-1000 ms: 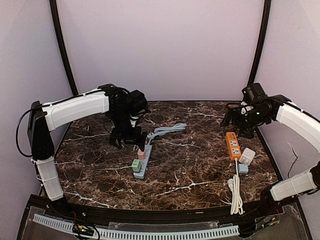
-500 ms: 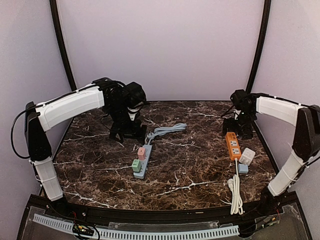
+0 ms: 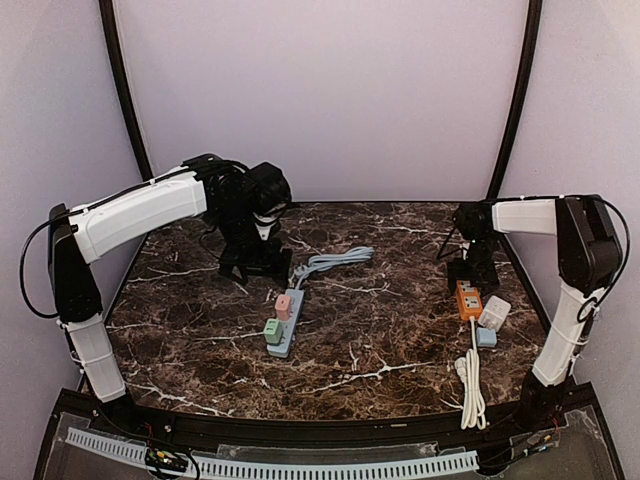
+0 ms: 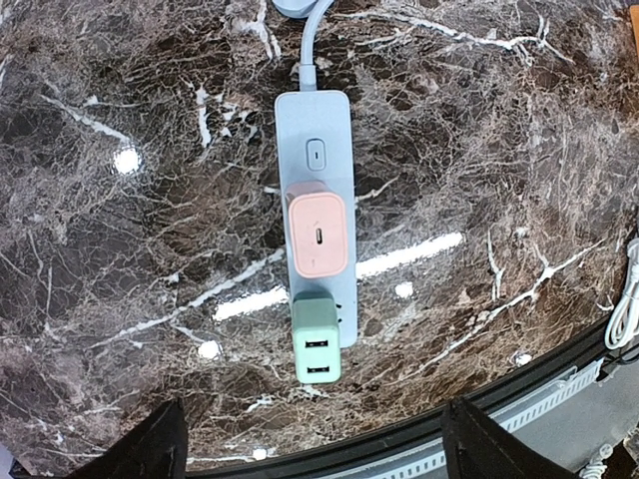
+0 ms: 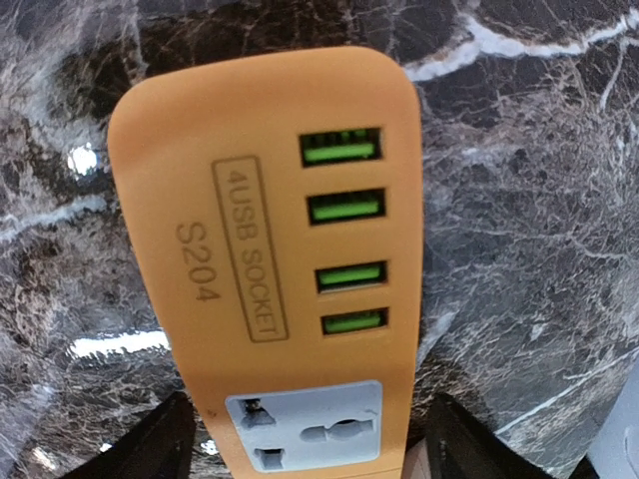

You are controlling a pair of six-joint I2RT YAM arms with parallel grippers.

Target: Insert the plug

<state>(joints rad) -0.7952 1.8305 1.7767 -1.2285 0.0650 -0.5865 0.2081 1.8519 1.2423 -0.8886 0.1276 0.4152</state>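
Note:
An orange power strip [image 3: 467, 300] [image 5: 270, 249] lies at the right, with green USB ports and a pale blue socket face up. My right gripper [image 3: 470, 272] [image 5: 305, 444] hangs over its far end. It is open, one finger on each side of the strip with narrow gaps. A white plug [image 3: 494, 313] and a small blue plug [image 3: 486, 337] lie beside the strip's near end. A blue power strip [image 3: 285, 322] [image 4: 315, 160] carries a pink plug [image 4: 319, 235] and a green plug [image 4: 317, 344]. My left gripper [image 3: 255, 265] [image 4: 319, 449] hovers open behind it, holding nothing.
A white cable [image 3: 470, 385] runs from the orange strip to the table's near edge. The blue strip's grey-blue cord [image 3: 335, 260] curls toward the back. The table's black front rim [image 4: 559, 384] lies close below the green plug.
My right arm has swung down and inward over the far end of the orange strip. My left gripper has drawn back a little from the blue strip.

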